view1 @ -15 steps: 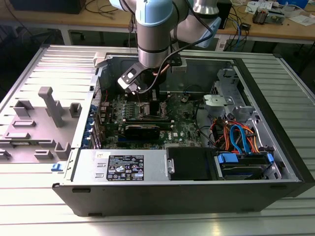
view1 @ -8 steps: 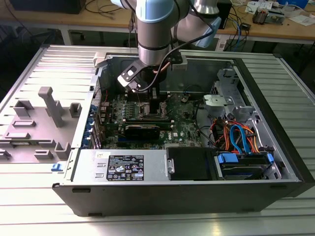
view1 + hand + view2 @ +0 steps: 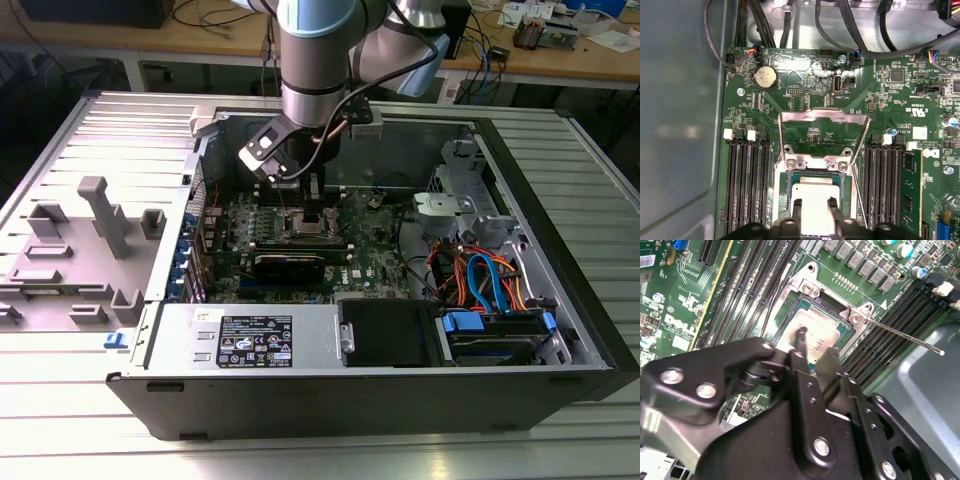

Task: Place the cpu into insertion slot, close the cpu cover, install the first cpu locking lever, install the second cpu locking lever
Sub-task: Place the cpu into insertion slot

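Grey ribbed metal table carries an open computer case, interior facing up. At the exterior view's left, a grey plastic fixture sits on the same table. Wooden benches strewn with cables run along the back of the room.

The arm reaches straight down into the case, with the gripper over the green motherboard.

Both wrist views:
- the cpu lies flat in the insertion slot, silver top up.
- gripper hangs just above the chip, jaws spread apart with nothing between them.
- the cpu cover is swung back off the socket, so the board shows through its window.
- one thin locking lever stands out free beside the socket.
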Motion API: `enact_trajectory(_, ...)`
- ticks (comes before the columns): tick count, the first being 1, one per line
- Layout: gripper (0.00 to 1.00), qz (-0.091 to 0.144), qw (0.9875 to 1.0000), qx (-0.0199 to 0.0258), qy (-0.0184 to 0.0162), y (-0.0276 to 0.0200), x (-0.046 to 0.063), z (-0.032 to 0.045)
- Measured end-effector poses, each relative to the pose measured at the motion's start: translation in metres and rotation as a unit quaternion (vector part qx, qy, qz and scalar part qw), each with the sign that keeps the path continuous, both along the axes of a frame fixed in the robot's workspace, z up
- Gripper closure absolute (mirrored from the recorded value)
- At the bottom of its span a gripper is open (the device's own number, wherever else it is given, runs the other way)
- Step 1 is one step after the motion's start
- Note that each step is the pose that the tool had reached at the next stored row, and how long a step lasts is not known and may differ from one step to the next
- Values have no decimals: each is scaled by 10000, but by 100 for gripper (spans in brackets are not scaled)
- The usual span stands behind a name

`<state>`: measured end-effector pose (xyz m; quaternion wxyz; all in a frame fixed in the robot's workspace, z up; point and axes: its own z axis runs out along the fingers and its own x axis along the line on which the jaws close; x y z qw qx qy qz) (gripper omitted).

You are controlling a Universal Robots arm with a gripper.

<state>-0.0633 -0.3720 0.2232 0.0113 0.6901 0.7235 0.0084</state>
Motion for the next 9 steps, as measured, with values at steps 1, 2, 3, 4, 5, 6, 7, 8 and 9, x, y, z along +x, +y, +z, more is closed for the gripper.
enact_trajectory(1,71,-1,10000,-6,2,0,1,4)
enact_trajectory(2,76,-1,10000,-9,3,0,2,7)
enact_trajectory(3,83,-1,10000,-9,3,0,3,7)
enact_trajectory(4,89,0,10000,-9,4,0,3,8)
enact_trajectory(5,89,0,10000,-10,4,0,3,8)
enact_trajectory(6,89,0,10000,-10,4,0,3,8)
enact_trajectory(7,89,0,10000,-10,4,0,3,8)
enact_trajectory(8,89,0,10000,-10,4,0,3,8)
enact_trajectory(9,89,0,10000,-10,4,0,3,8)
